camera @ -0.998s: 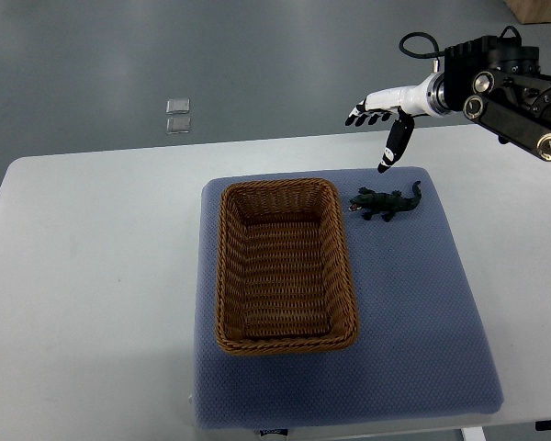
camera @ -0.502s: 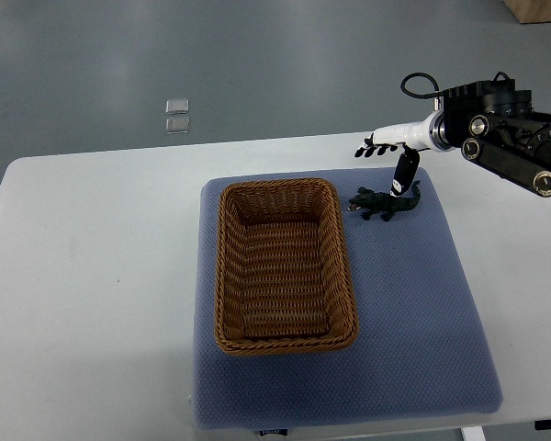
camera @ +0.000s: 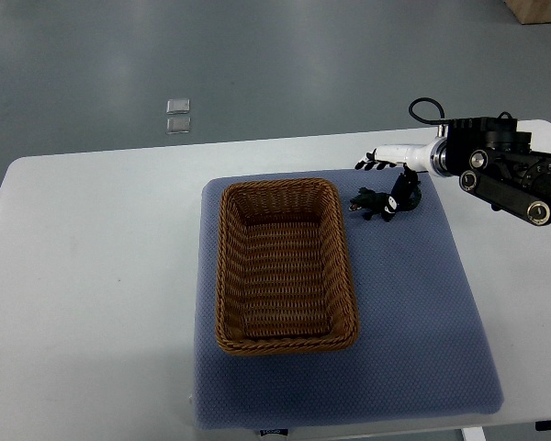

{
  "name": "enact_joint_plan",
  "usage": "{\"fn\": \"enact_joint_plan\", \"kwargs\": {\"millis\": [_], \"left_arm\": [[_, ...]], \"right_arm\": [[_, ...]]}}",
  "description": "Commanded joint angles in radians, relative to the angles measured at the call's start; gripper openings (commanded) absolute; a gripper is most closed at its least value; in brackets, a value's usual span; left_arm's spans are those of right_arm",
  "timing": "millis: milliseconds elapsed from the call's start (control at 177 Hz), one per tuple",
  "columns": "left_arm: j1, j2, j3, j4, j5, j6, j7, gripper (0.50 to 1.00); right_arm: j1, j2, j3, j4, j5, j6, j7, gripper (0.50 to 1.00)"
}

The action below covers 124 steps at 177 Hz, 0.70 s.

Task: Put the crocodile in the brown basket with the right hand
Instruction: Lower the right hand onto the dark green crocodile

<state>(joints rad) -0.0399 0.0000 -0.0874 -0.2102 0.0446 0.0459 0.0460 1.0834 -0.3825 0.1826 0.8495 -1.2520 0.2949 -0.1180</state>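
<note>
A dark green toy crocodile lies on the blue mat, just right of the brown wicker basket, near its far right corner. The basket holds nothing. My right hand reaches in from the right edge and hovers low over the crocodile. Its fingers stretch out flat beyond the toy's far side, while the black thumb points down onto the tail end and hides it. The hand is open, with no grip closed on the toy.
The mat lies on a white table, with bare mat to the right of and in front of the basket. The black forearm hangs over the table's far right corner. Two small pale squares lie on the grey floor beyond.
The right hand has come down and toward me, from above the table's far edge to just over the crocodile. Its thumb now covers the tail. The crocodile and basket stayed put.
</note>
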Motion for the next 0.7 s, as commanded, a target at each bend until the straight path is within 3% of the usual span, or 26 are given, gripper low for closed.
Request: {"fn": "enact_joint_plan", "kwargs": {"millis": [0,552,659,693], "left_arm": [[0.000,0.000,0.000,0.000,0.000,0.000,0.000,1.000],[0.000,0.000,0.000,0.000,0.000,0.000,0.000,1.000],[0.000,0.000,0.000,0.000,0.000,0.000,0.000,1.000],[0.000,0.000,0.000,0.000,0.000,0.000,0.000,1.000]], "right_arm": [[-0.017,0.001,0.012,0.000,-0.001,-0.003,0.000,0.924],[-0.059,0.010,0.020,-0.004,-0.001,-0.056,0.000,0.917],[-0.059,0.010,0.018,-0.006,-0.001,-0.066,0.000,0.897],[-0.059,0.010,0.018,-0.006,-0.001,-0.069,0.000,0.862]]}}
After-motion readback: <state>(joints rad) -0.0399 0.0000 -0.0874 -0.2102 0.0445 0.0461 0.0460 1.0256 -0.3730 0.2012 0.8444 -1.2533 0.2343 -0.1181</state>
